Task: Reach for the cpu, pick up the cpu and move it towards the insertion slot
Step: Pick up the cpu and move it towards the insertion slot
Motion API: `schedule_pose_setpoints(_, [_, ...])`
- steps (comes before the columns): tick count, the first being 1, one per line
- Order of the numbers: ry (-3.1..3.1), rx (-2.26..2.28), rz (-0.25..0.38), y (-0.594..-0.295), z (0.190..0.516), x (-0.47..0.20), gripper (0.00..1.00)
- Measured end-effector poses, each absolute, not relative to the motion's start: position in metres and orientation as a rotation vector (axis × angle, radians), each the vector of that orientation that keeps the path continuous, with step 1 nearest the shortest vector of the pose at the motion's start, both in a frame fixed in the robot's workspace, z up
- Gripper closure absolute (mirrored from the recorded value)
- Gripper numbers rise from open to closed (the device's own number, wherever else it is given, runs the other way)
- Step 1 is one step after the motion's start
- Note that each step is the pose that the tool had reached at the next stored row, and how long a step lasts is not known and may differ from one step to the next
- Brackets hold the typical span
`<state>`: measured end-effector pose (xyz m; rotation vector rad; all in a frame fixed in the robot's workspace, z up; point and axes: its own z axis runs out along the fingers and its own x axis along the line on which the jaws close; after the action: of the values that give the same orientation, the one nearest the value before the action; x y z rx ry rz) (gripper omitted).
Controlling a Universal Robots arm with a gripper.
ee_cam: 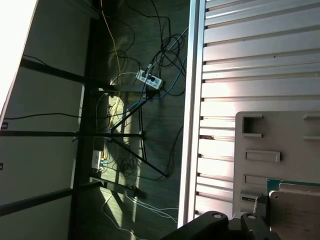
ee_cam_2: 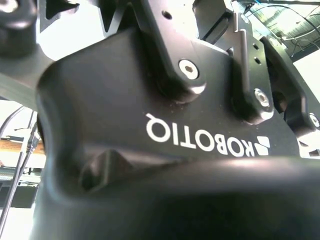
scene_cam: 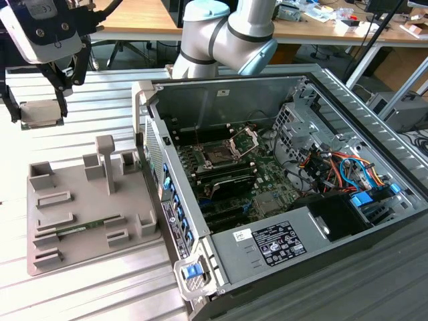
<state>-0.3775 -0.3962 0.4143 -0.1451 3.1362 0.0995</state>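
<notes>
The end effector [scene_cam: 38,111] is closed on the cpu [scene_cam: 41,114]: in the exterior view its two dark fingers [scene_cam: 63,100] press on opposite edges of the thin square chip, which lies flat between them, pale on top with a greenish rim.

Taking the grey tray [scene_cam: 47,251] as the landmark, the cpu hangs beyond the tray's far end, toward the exterior view's left, over the slatted metal table [scene_cam: 100,90]. It is apart from the tray's raised blocks. In the first wrist view the chip [ee_cam: 295,212] overlaps one edge of the tray [ee_cam: 260,172], with a strip of green showing along its side.

The insertion slot [scene_cam: 217,156] is on the other side of the tray, toward the exterior view's right and well apart from the cpu. It sits on the green circuit board [scene_cam: 271,200] inside the open computer case [scene_cam: 221,100] that stands just beside the tray. The slot's centre is dark and its hinged metal frame [scene_cam: 245,142] is tipped up and open.

The arm [scene_cam: 231,33] bends above the case's far wall, behind the tray. Past the table's edge, cables [ee_cam: 150,80] lie on the dark floor [ee_cam: 155,190] in the first wrist view.
</notes>
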Motion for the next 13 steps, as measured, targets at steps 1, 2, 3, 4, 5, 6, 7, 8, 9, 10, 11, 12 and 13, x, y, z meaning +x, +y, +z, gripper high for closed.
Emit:
schedule_pose_setpoints(1, [3.136,-0.145,0.099,-0.3962,0.4143,-0.3769,0.46])
schedule_pose_setpoints(2, [3.136,-0.145,0.099,-0.3962,0.4143,-0.3758,0.46])
schedule_pose_setpoints(3, [3.136,-0.145,0.099,-0.3962,0.4143,-0.3747,0.46])
schedule_pose_setpoints(4, [3.136,-0.145,0.099,-0.3962,0.4143,-0.3737,0.46])
schedule_pose_setpoints(5, [3.136,-0.145,0.099,-0.3962,0.4143,-0.3727,0.46])
schedule_pose_setpoints(6, [3.136,-0.145,0.099,-0.3962,0.4143,-0.3721,0.46])
schedule_pose_setpoints(7, [3.136,-0.145,0.099,-0.3962,0.4143,-0.3716,0.46])
schedule_pose_setpoints(8, [3.136,-0.145,0.099,-0.3962,0.4143,-0.371,0.46])
schedule_pose_setpoints(9, [3.136,-0.145,0.099,-0.3962,0.4143,-0.3704,0.46])
schedule_pose_setpoints(10, [3.136,-0.145,0.099,-0.3962,0.4143,-0.3699,0.46])
schedule_pose_setpoints(11, [3.136,-0.145,0.099,-0.3962,0.4143,-0.3693,0.46])
schedule_pose_setpoints(12, [3.136,-0.145,0.099,-0.3962,0.4143,-0.3683,0.46])
schedule_pose_setpoints(13, [3.136,-0.145,0.099,-0.3963,0.4143,-0.3672,0.46])
